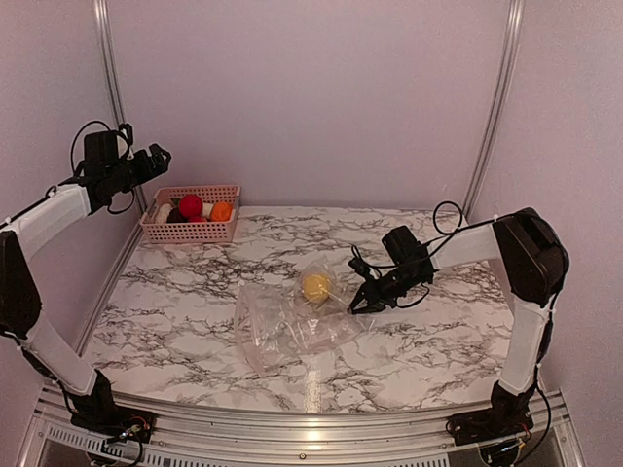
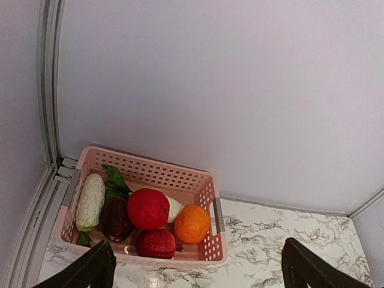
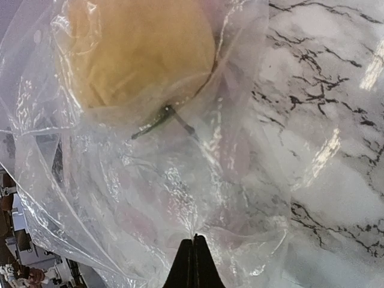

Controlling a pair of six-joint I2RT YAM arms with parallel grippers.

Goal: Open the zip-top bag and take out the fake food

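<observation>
The zip-top bag (image 1: 282,326) lies crumpled on the marble table, with one yellow piece of fake food (image 1: 315,286) still inside it near its right end. My right gripper (image 1: 358,304) is low at the bag's right edge. In the right wrist view it (image 3: 193,240) is shut with a fold of the clear plastic (image 3: 180,180) pinched at its tips, and the yellow fruit (image 3: 141,54) sits just beyond. My left gripper (image 1: 156,156) hangs open and empty above the pink basket; its fingers (image 2: 90,270) frame the left wrist view.
The pink basket (image 1: 190,233) stands at the back left corner against the wall. It holds a red fruit (image 2: 147,208), an orange (image 2: 192,223), a dark red piece (image 2: 155,243), a dark purple one (image 2: 115,217) and a pale cabbage (image 2: 90,201).
</observation>
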